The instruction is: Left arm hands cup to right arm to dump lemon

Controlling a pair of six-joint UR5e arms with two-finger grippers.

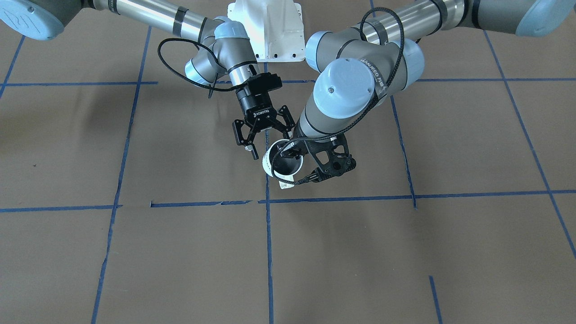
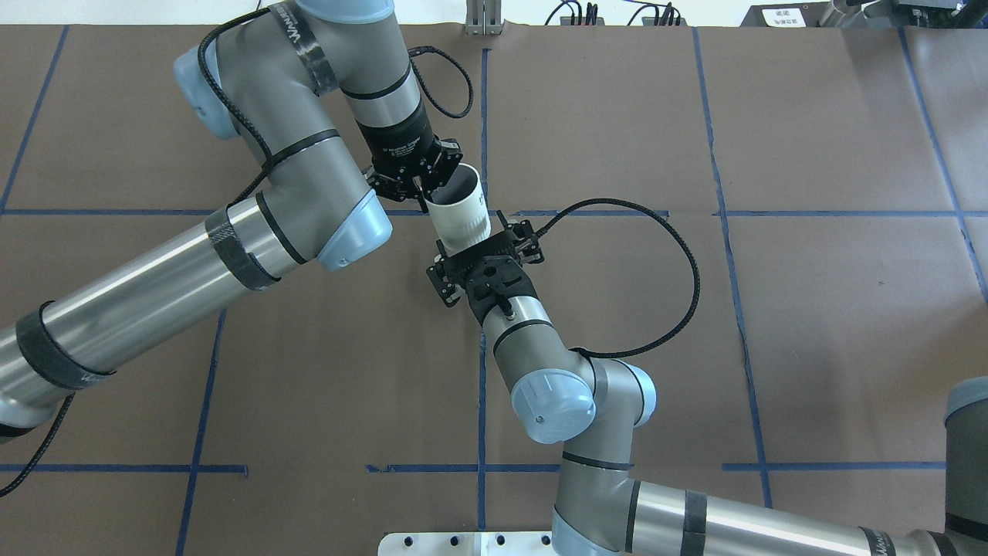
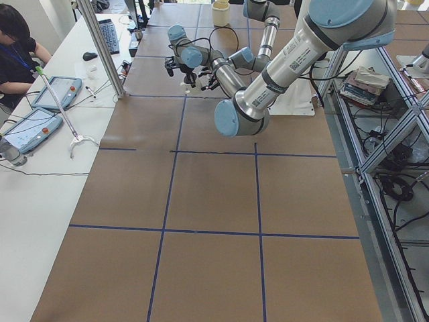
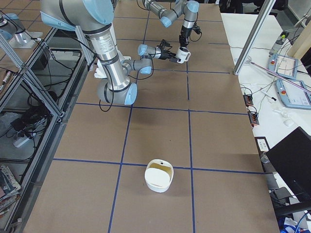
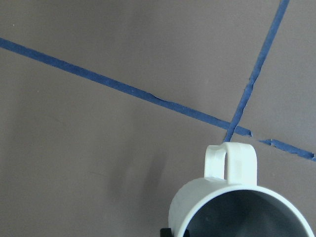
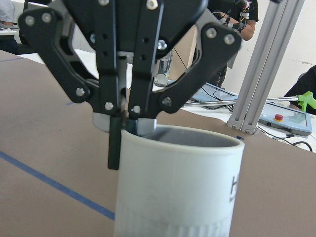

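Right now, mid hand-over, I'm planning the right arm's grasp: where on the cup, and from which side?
Probably the lower wall of the cup, level from the robot's side: the left gripper pinches the rim and the handle points away, leaving it free for the open right gripper.

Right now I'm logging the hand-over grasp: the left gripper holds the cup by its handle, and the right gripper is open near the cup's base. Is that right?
Not quite. The left gripper holds the cup by its rim, with one finger inside the wall and one outside. It does not hold the handle. The right wrist-mounted view shows this. The right gripper is indeed open near the cup's base.
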